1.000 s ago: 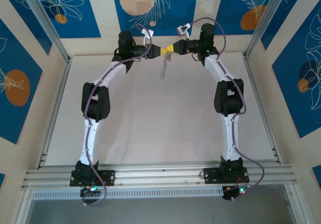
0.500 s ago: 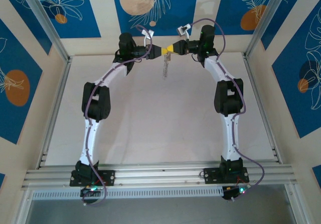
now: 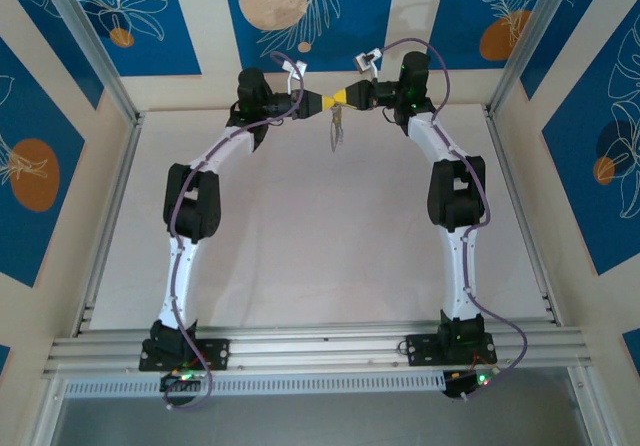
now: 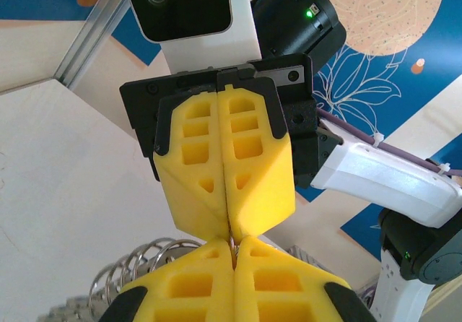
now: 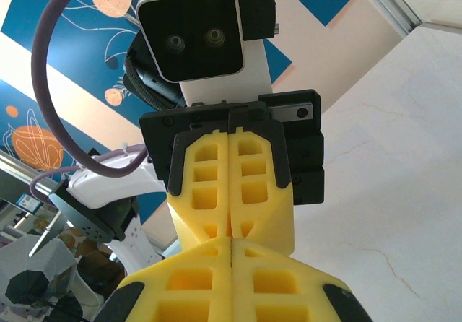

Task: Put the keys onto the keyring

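The keys [image 3: 335,126] have swung since a second ago. They then hung as a longer string, a little to the left and lower over the table [image 3: 300,256]. Now they hang as a shorter bunch right under the point where the two grippers meet.

Seen from above, the two arm bases sit at the near edge, and both arms reach up and inward to the far edge of the table. There the left gripper [image 3: 328,100] and the right gripper [image 3: 343,97] meet tip to tip. The keys dangle just below them, clear of the tabletop.

In the left wrist view, the left gripper [image 4: 232,244] has its yellow fingers pressed flat together with no gap. The right gripper [image 4: 229,229] faces it, its jaws just as tightly closed, and the tips touch. Silvery loops of the keys [image 4: 141,263] curve out beside the left fingers, low and to the left.

The right wrist view shows the same meeting of the right gripper [image 5: 231,244] and the left gripper [image 5: 231,229]. The left one pinches the keys; what the right one pinches cannot be told. Blue patterned panels stand behind them.
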Controlling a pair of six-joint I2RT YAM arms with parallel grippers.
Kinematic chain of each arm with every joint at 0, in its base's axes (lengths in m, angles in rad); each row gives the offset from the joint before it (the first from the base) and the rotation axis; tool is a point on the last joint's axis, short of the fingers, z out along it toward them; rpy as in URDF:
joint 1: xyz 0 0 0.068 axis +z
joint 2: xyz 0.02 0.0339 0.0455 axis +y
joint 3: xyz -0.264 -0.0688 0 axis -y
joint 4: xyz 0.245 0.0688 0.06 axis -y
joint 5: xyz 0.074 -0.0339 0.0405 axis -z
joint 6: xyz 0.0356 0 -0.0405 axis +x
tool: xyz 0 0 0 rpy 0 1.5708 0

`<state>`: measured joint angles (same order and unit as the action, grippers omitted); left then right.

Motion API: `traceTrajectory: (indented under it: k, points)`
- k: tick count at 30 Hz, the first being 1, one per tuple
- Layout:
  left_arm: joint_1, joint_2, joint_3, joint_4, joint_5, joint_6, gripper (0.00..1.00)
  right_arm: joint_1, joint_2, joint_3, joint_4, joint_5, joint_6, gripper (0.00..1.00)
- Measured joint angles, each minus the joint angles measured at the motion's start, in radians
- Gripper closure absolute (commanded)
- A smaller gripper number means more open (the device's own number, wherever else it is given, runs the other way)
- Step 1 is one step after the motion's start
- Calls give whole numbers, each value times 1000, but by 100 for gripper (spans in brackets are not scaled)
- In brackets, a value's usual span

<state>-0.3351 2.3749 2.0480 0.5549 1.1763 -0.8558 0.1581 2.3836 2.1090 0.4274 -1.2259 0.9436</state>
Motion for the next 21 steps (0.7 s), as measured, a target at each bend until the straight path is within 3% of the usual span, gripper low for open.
traceTrajectory:
  k: [3,11,21]
  points:
    - [-2,0,-3,1,-3,1,100,-1,-6,-13,5,5,3,100]
    - [-13,-2,-34,21,-70,11,100,-14,-18,-61,85,32,86,71]
    - [-68,-4,-68,68,-97,16,100,-45,-42,-191,379,115,306,58]
